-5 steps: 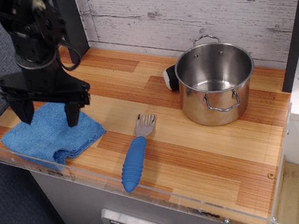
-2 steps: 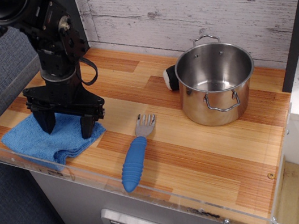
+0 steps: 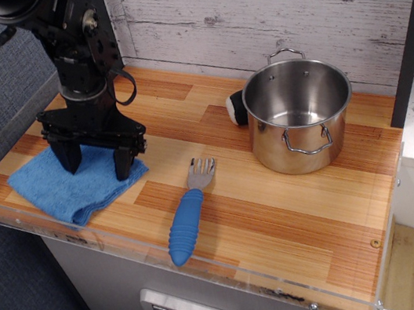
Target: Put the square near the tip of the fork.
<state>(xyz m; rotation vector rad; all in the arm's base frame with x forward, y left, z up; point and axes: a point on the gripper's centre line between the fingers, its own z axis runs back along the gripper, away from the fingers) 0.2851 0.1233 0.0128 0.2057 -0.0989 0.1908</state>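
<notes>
The square, a light-blue terry cloth (image 3: 62, 191), lies flat at the front left of the wooden counter. My black gripper (image 3: 94, 162) stands over the cloth's back right part with its fingers spread wide. The fingertips (image 3: 123, 167) reach down to the cloth or just above it, and nothing is held between them. The fork (image 3: 187, 218) lies to the right of the cloth, with its blue ribbed handle toward the front edge and its silver tines (image 3: 202, 172) pointing back. The cloth's right edge is a short gap left of the tines.
A steel pot (image 3: 299, 112) stands at the back right, with a small black-and-white object (image 3: 236, 108) tucked behind its left side. A clear plastic lip (image 3: 235, 274) runs along the counter's front edge. A plank wall closes off the back.
My gripper has moved right and toward the back, and come lower over the cloth. The cloth has shifted slightly to the right and lies flatter. The fork and the pot have not moved.
</notes>
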